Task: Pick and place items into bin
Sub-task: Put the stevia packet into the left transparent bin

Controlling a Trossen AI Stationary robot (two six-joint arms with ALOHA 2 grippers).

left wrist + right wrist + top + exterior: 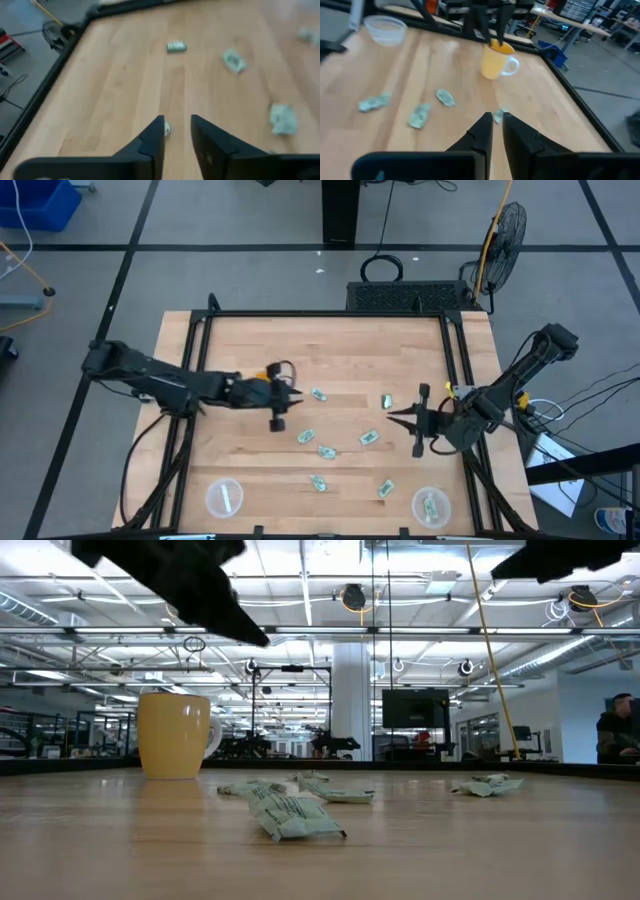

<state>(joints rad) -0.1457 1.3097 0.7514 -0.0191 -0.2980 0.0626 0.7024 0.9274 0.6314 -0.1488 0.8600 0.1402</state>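
packets [306,437]: light, crinkly, probably slippery; pinch across middle
left gripper [283,395]: fingers near-closed, empty
right gripper [408,418]: same, empty

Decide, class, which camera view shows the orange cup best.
The low view: the orange cup stands in full side profile, its white handle clear. The right wrist view shows it farther off, under the left gripper. In the high view that gripper largely hides it. The left wrist view misses it.
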